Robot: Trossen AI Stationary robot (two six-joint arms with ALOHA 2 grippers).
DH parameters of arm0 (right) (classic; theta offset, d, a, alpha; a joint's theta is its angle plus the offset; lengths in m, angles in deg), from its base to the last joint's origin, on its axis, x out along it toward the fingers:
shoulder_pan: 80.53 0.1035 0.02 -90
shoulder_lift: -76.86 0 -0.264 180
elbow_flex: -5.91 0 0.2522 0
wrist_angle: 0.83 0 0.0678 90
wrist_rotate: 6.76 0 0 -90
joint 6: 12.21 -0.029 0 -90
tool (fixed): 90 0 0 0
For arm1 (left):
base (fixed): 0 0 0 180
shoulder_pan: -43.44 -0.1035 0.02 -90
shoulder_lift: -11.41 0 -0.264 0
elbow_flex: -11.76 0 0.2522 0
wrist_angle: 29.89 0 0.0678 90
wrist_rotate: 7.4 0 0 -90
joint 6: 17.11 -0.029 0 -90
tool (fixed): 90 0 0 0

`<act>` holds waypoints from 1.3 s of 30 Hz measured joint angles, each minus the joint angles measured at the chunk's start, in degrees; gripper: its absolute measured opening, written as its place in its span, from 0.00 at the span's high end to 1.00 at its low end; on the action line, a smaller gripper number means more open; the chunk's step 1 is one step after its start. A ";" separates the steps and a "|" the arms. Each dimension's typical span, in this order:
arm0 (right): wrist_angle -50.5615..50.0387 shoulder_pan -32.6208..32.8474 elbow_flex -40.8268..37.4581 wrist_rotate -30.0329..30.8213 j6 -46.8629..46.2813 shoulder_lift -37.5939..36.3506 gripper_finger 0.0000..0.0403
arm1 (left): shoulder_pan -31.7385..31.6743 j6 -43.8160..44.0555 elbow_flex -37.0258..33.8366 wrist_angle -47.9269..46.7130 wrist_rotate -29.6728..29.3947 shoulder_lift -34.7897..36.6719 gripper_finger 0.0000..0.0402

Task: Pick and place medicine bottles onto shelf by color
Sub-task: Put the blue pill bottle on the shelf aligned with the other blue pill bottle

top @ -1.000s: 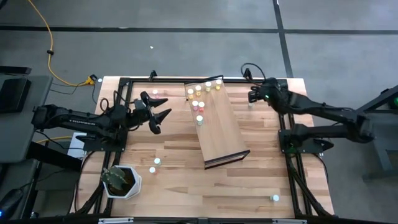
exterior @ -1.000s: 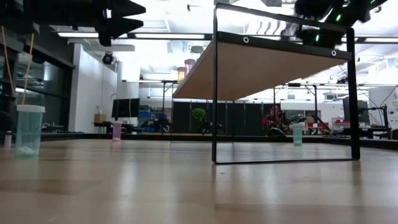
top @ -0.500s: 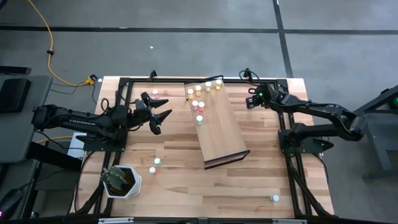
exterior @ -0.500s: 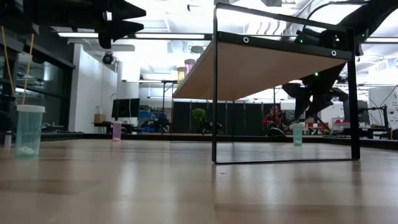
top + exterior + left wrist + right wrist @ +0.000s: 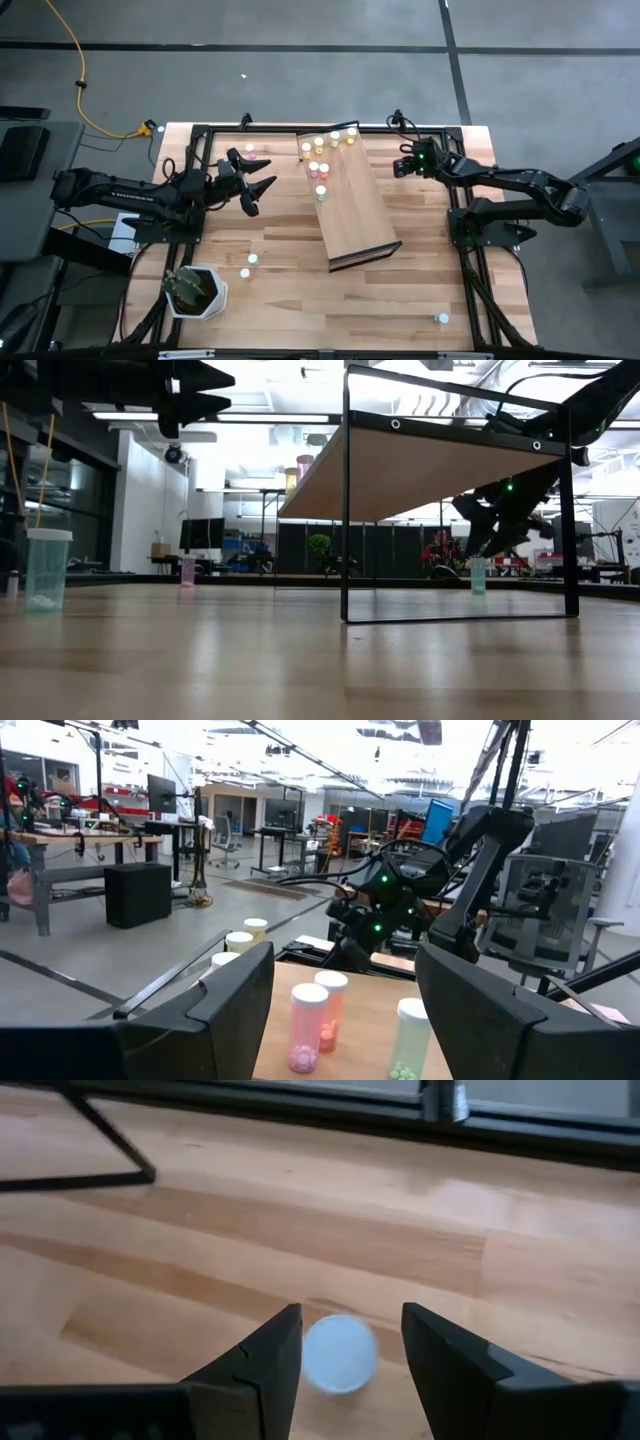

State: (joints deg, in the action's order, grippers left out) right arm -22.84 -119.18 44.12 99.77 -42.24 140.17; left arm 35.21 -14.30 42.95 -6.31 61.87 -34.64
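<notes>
The shelf [image 5: 350, 205], a tilted light-wood board in a dark frame, stands mid-table; its far end carries several yellow, pink and white-capped bottles [image 5: 322, 152]. My right gripper [image 5: 350, 1316] is open, pointing down over a teal bottle [image 5: 478, 574] that stands on the table right of the shelf; its white cap [image 5: 340, 1352] shows between the fingers, apart from both. My left gripper [image 5: 256, 186] is open and empty, held high left of the shelf. It faces the shelf's pink bottles [image 5: 318, 1015] and a green one [image 5: 410, 1038].
Loose bottles stand on the table: two near the left front [image 5: 249, 264], one at the right front [image 5: 442, 318], one at the far left [image 5: 250, 148]. A white pot with a plant [image 5: 196, 290] sits at the front left corner. The dark table frame [image 5: 462, 230] runs along both sides.
My right gripper has come down from above the shelf's height toward the teal bottle on the table. It now hangs just over the bottle's cap.
</notes>
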 joint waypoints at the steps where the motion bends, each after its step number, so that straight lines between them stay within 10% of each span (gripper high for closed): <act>1: 0.00 0.00 0.00 0.86 -0.10 0.00 0.59 | 0.00 0.00 0.00 0.00 0.00 0.00 0.42; 39: 1.81 0.04 0.00 -0.43 1.80 5.38 0.70 | 0.02 0.02 0.01 0.00 0.00 -0.02 0.42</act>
State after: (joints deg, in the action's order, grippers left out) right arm -21.02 -119.14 44.12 99.34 -40.44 145.55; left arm 35.23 -14.28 42.96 -6.31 61.87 -34.66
